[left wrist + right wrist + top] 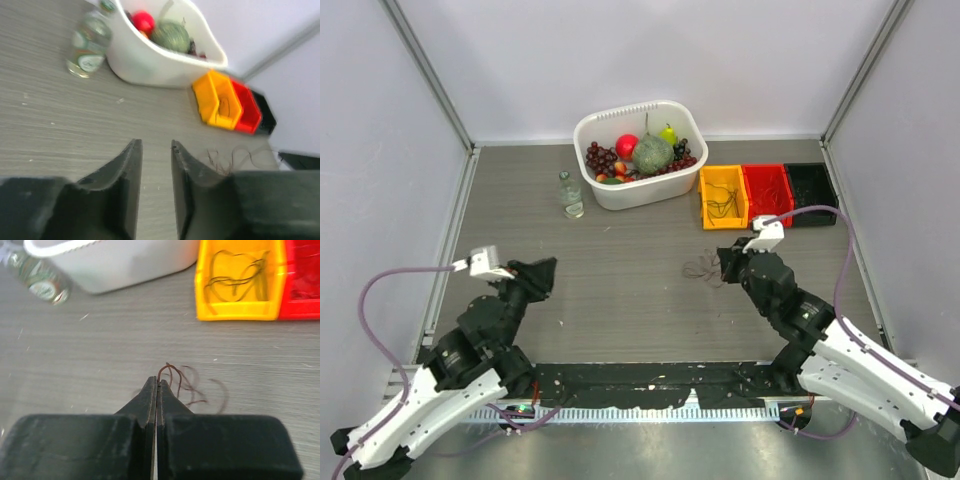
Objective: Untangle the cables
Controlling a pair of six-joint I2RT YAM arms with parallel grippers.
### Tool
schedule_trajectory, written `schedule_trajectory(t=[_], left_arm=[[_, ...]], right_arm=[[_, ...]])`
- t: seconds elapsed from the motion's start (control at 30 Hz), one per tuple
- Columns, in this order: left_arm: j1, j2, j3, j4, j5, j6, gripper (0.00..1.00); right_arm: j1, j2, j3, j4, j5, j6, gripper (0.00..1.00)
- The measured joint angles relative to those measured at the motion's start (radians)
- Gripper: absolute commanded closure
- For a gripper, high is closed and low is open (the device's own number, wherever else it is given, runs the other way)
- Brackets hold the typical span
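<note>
The cables (702, 270) are a small bundle of hair-thin red and dark wire loops at mid table, just left of my right gripper (728, 264). In the right wrist view my right gripper (158, 381) is shut, its tips pinching a red wire of the cables (186, 385), whose loops spread to the right over the table. My left gripper (546, 271) is at the left side, far from the bundle. In the left wrist view my left gripper (156, 145) is open and empty, and the cables (227, 161) show faintly behind its right finger.
A white tub (686, 181) of fruit stands at the back, a small glass bottle (570, 195) to its left. Yellow (723, 196), red (767, 192) and black (812, 188) bins sit at the back right; the yellow bin (239, 280) holds thin dark wires.
</note>
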Motion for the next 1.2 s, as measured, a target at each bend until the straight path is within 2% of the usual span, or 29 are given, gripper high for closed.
schedule_trajectory(t=[0.03,0.07,0.2,0.33,0.43,0.63,0.8,1.03,1.1,1.17,1.2], left_arm=[[0.0,0.034,-0.002,0.019,0.035,0.006,0.42],[0.0,0.097,-0.005,0.056,0.088,0.005,0.36],[0.0,0.337,-0.021,0.174,0.281,0.019,0.21],[0.0,0.536,-0.061,0.351,0.495,0.038,0.2],[0.0,0.652,-0.082,0.465,0.632,0.059,0.2],[0.0,0.805,-0.085,0.63,0.774,0.098,0.22],[0.005,0.911,-0.082,0.692,0.835,0.135,0.3],[0.005,0.994,-0.044,0.715,0.851,0.186,0.74],[0.005,0.994,-0.042,0.724,0.849,0.193,0.9],[0.005,0.994,-0.042,0.731,0.845,0.198,0.99],[0.005,0.993,-0.042,0.732,0.842,0.2,1.0]], right_arm=[[0.0,0.017,0.01,0.002,-0.036,-0.009,0.99],[0.0,0.039,0.019,0.008,-0.086,-0.02,0.99],[0.0,0.106,0.055,0.036,-0.299,-0.034,0.99],[0.0,0.172,0.077,0.1,-0.512,-0.031,0.99],[0.0,0.207,0.077,0.135,-0.612,-0.021,0.99],[0.0,0.247,0.077,0.196,-0.723,0.007,0.99],[0.0,0.273,0.077,0.218,-0.764,0.016,0.99],[0.0,0.273,0.077,0.232,-0.789,0.026,0.99],[0.0,0.273,0.077,0.232,-0.792,0.026,0.99],[0.0,0.273,0.077,0.232,-0.794,0.026,0.99],[0.0,0.273,0.077,0.232,-0.795,0.026,0.99]])
